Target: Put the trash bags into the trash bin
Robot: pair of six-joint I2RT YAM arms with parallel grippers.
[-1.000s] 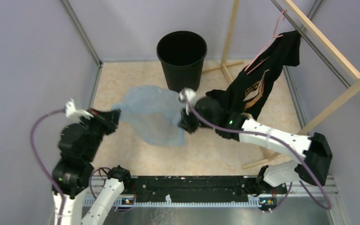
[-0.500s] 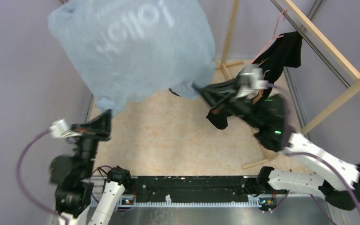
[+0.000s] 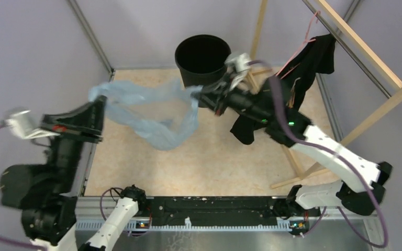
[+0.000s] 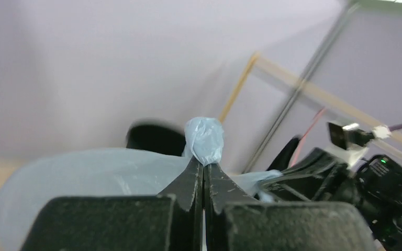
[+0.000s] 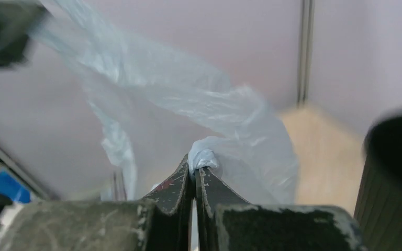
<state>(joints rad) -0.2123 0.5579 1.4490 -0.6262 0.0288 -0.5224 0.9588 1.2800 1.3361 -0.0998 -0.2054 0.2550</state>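
Observation:
A thin pale blue trash bag [image 3: 152,112] hangs stretched in the air between my two grippers, sagging in the middle above the floor. My left gripper [image 3: 98,104] is shut on its left end; in the left wrist view a bunch of the bag [image 4: 204,141] sticks out between the closed tips. My right gripper [image 3: 205,97] is shut on its right end, close in front of the round black trash bin [image 3: 202,60]; the pinched plastic [image 5: 201,157] shows in the right wrist view. The bin also shows at the right of the right wrist view [image 5: 395,183] and behind the bag in the left wrist view [image 4: 154,140].
A black T-shirt [image 3: 298,86] on a pink hanger hangs from a wooden rack [image 3: 369,57] at the right, close to my right arm. Grey walls and metal posts [image 3: 89,36] enclose the beige floor [image 3: 188,162].
The bag has dropped from high, ballooned near the camera, to a low stretched, sagging band. My left gripper rose and shifted left; my right gripper rose to the bin's front.

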